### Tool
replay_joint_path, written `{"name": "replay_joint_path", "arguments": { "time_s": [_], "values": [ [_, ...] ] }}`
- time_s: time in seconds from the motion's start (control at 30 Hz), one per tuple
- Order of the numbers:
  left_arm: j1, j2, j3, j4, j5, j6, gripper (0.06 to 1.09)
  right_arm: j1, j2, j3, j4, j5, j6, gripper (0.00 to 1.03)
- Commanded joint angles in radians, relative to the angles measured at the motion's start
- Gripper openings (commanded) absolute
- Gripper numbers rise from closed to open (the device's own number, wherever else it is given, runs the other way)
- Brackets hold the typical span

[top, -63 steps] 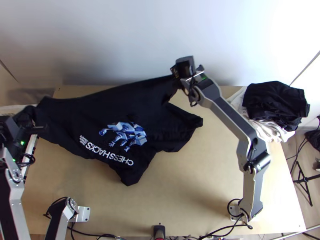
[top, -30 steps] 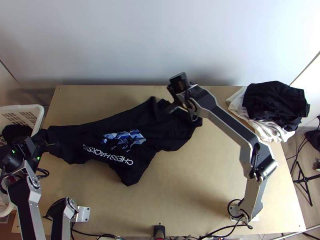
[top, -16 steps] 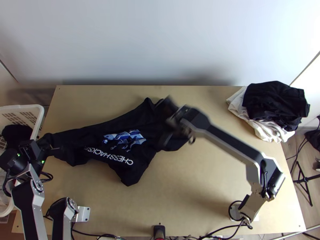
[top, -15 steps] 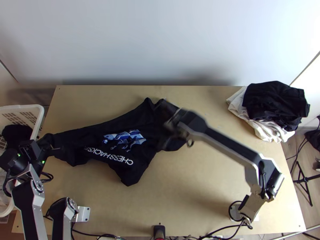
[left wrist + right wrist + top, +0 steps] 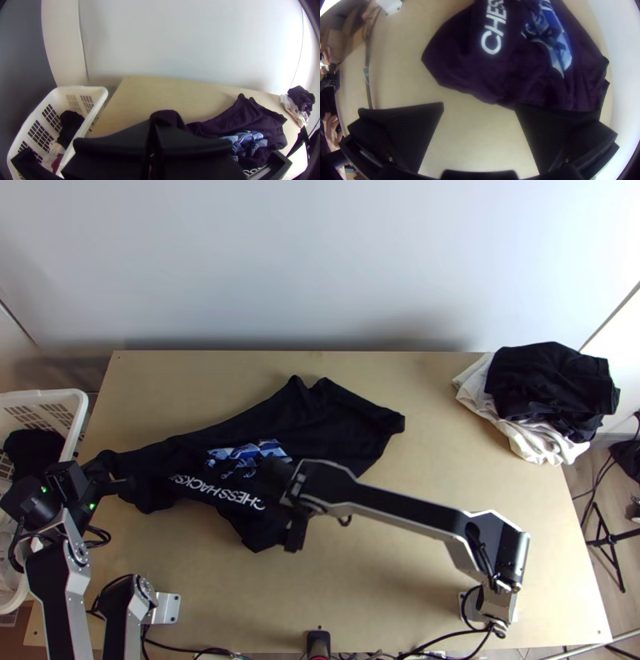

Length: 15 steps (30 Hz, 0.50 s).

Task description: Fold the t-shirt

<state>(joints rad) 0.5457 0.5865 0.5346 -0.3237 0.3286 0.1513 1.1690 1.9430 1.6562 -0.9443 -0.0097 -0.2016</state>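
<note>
left end effector (image 5: 153,127) holding one end of the t-shirt (image 5: 328,424), right one hanging open for a new grip

the work is seemingly still being in its straightening stage, with no neat fold showing. the black t-shirt is lying across the left and middle of the surface (image 5: 384,588), spreading wider towards the far middle and bunching into a narrow strip towards the basket (image 5: 70,394). the left end effector is pinching that narrow end, its fingers pressing together with cloth poking out past them. the right end effector (image 5: 479,104) is standing wide and holding nothing, hanging over the shirt's near edge, close to the printed picture (image 5: 236,454). a pile of clothes (image 5: 552,384) is resting at the far right.

the next move is probably calling for the right fingers to be dropping onto that near edge and closing on it, while the left is keeping its hold, so both can be pulling the cloth flat. catching only one layer is seeming the main risk.

compared with the earliest frame, the shirt's far side is no longer hanging raised from the right arm but lying down; that arm is now sitting much nearer the bases, and the left one is sitting a little further in from the side.
</note>
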Motion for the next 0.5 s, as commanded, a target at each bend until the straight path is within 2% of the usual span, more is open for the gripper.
{"name": "replay_joint_path", "arguments": {
  "time_s": [0.0,0.1,0.23,0.37,0.4,0.47],
  "values": [
    [-0.01,0.053,0.01,0.034,-0.002,-0.01,0.09,0.07,0.082,0.048,0.018,-0.022,0.021,0.99],
    [-0.02,0.084,0.021,0.044,-0.005,-0.027,0.09,0.072,0.114,0.068,0.039,-0.022,0.028,0.99],
    [-0.036,0.096,0.025,0.052,-0.013,-0.036,0.09,0.064,0.145,0.093,0.045,-0.022,0.033,0.87],
    [-0.038,0.111,0.024,0.058,-0.013,-0.036,0.09,0.058,0.166,0.109,0.045,-0.022,0.031,0.86],
    [-0.038,0.116,0.024,0.06,-0.013,-0.036,0.09,0.057,0.175,0.114,0.047,-0.022,0.031,0.77],
    [-0.038,0.121,0.024,0.066,-0.011,-0.038,0.09,0.057,0.186,0.12,0.052,-0.021,0.031,0.42]
  ]
}}
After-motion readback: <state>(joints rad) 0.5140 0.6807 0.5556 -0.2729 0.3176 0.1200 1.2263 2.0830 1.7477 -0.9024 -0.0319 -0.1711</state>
